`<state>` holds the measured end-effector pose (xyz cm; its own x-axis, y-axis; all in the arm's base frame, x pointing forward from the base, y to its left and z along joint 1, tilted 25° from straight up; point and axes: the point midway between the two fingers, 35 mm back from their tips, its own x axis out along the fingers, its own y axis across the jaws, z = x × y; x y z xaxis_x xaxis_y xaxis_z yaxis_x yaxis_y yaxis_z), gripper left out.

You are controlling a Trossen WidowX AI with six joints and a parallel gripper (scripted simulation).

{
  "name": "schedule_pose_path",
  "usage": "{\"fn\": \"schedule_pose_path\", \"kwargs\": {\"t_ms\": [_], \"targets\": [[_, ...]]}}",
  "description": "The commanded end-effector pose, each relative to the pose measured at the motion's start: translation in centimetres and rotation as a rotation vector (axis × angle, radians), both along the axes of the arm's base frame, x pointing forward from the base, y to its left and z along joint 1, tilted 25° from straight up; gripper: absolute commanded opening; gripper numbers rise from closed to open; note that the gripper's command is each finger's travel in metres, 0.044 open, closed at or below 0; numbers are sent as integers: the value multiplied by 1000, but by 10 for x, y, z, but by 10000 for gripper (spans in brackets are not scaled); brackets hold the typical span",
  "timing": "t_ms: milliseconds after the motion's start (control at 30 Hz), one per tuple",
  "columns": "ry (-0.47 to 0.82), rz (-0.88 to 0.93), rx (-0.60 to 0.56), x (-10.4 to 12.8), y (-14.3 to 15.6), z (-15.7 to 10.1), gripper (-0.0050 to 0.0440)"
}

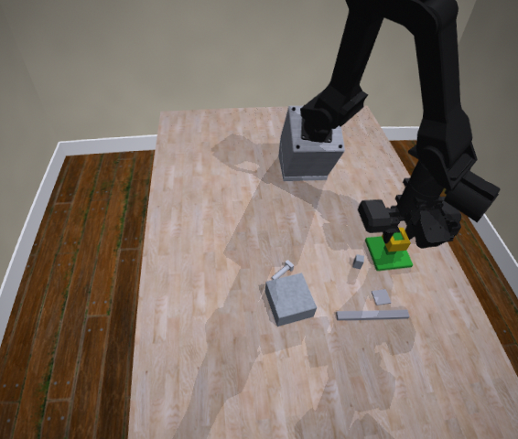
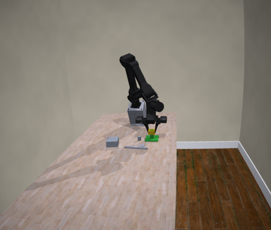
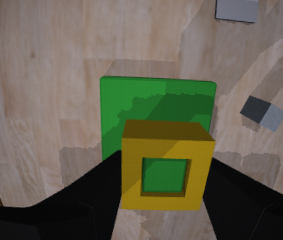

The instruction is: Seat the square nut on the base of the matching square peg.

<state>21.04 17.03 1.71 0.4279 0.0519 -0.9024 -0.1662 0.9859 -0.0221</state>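
Nearest our wrist camera, our gripper point(image 3: 165, 180) is clamped on the yellow square nut point(image 3: 168, 166), one finger on each flat side. The nut sits around the top of the green square peg point(image 3: 165, 175), above the green base point(image 3: 156, 99) near the table's point(image 1: 231, 378) right edge. We judge the step is lowering: keep the nut level and square to the peg, descend slowly, and release only once it rests on the base.
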Motion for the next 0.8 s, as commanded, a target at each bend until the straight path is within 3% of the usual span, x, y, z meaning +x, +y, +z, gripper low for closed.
{"fn": "schedule_pose_path", "kwargs": {"t_ms": [0, 767], "targets": [[-7, 4, 15, 2, 3, 2, -50], [-7, 4, 15, 5, 3, -4, -50]]}}
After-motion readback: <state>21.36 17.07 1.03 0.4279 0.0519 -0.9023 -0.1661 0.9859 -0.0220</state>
